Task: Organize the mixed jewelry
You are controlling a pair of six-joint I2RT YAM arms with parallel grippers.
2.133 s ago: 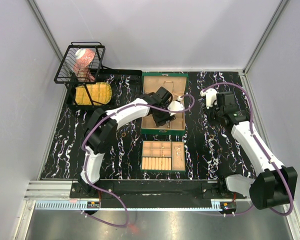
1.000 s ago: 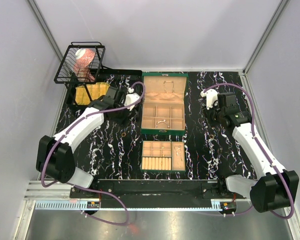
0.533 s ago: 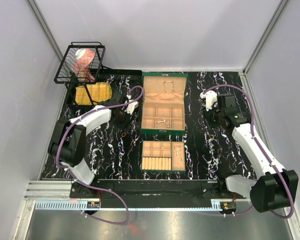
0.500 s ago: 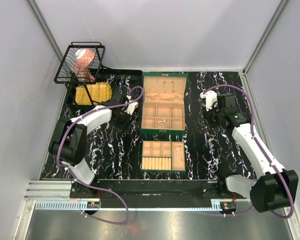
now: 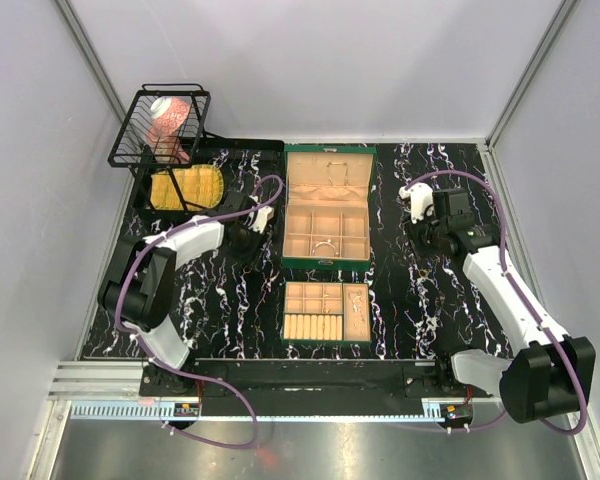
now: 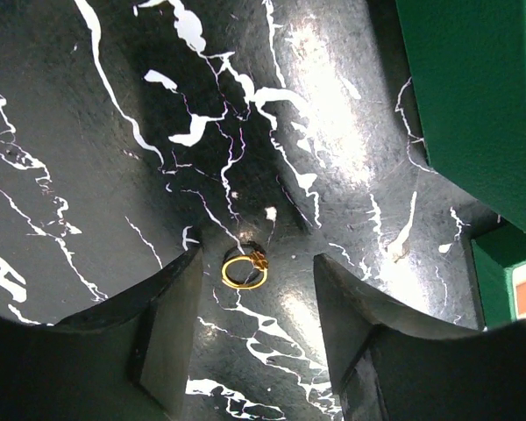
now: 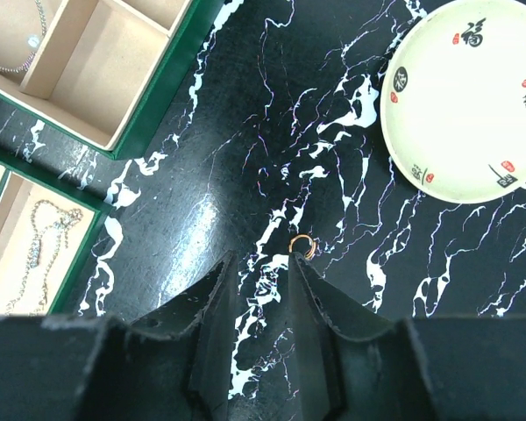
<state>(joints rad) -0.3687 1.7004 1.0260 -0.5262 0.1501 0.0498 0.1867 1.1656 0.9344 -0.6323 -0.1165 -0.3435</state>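
2 fingers of the left pincer (image 6: 259, 265) stand apart astride a gold ring (image 6: 245, 269) lying flat on the table (image 6: 88, 132). It looks best to lower until the tips meet the table, then close squarely. The right pincer (image 7: 261, 266), part-open and empty, hangs well above a second ring (image 7: 302, 246).

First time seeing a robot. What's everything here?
jewelry box: 1, green, beige compartments, open, mid-table
tray: 1, green, beige compartments, in front of box
bangle: 1, silvery, in box compartment
chain: 1 seen, pale, in tray compartment
gold ring: 1, yellow, table left of box
small ring: 1, coppery, table right of box
plate: 1, cream, red and black marks, near small ring
wire basket: 1, black, back left, pink item inside
left gripper: 1, black, open astride gold ring
right gripper: 1, black, open, tips well above small ring
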